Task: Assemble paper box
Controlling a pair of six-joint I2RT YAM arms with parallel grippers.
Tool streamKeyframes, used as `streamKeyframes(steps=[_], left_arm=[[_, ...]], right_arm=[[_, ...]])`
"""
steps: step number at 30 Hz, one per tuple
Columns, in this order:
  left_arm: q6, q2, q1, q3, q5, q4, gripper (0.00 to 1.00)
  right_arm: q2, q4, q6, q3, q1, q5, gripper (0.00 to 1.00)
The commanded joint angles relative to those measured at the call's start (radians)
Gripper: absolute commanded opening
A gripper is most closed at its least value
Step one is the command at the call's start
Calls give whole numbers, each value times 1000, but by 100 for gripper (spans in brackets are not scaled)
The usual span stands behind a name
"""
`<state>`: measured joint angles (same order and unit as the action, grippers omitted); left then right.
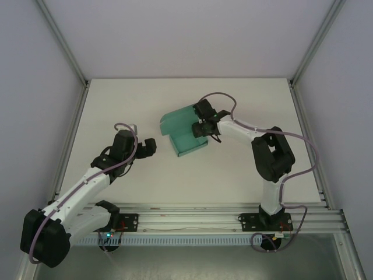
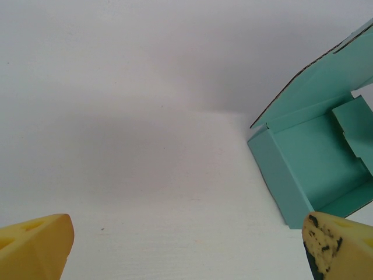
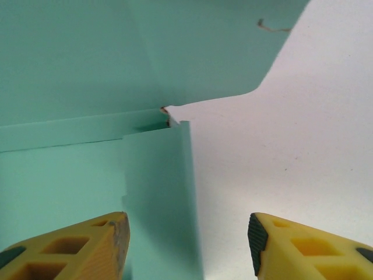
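The paper box (image 1: 185, 143) lies near the middle of the white tabletop (image 1: 233, 181), between the two arms, and it is only partly built: the base and low walls stand up, and the big lid flap (image 2: 315, 81) rises at the back, not folded down. The right pincer (image 1: 197, 128) is at the box's right edge. In its wrist view the jaws stand half apart around the upright side wall (image 3: 157, 198). One yellow finger (image 3: 76, 248) is on the inner side, just beside the card, and the other is well off it on the tabletop side, so nothing is squeezed. I judge it is placed there to steady or press this wall, because the thin card would probably spring outward at the crease. The left pincer (image 1: 150, 147) hovers to the left of the box, apart from it, with jaws wide and empty. It faces the open side of the box, a sensible waiting place from which it could brace the box when the right arm pushes. Folding the lid over looks like the remaining work.
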<state>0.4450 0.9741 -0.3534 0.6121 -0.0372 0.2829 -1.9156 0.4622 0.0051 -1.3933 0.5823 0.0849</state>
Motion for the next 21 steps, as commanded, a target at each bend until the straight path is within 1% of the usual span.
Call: streamKeyframes(steps=[1,2,7,10,13,14,16,19,21], left_arm=[[-11,9,-3,-10,-12,-34,100],[-12,11,0,-11,-13,-35,100],[-14,20,-1,-11,-19,-36,100],[-16,21,-1,-11,-14,-31,100],[-14,21,-1,-11,-10,-30,100],[-12,21,0,-11,-8,-33,100],[-11,24,-1,-11,-3,-36,100],[2,32,0,-7,6,-41,100],[-17,35,0,7,-35,-70,100]], right_arm=[[-44,6,-34,14,-22,71,54],[-53,1,-34,16,-26,87,51],[-114,-1,-36,4,-46,136,45],[-135,-5,-36,3,-47,144,29],[-139,-6,-31,3,-46,139,18],[-137,-8,-33,5,-46,139,11],[-128,-12,-42,10,-47,142,2],[-88,-53,-39,37,-47,110,1],[-53,-77,-48,53,-46,104,1]])
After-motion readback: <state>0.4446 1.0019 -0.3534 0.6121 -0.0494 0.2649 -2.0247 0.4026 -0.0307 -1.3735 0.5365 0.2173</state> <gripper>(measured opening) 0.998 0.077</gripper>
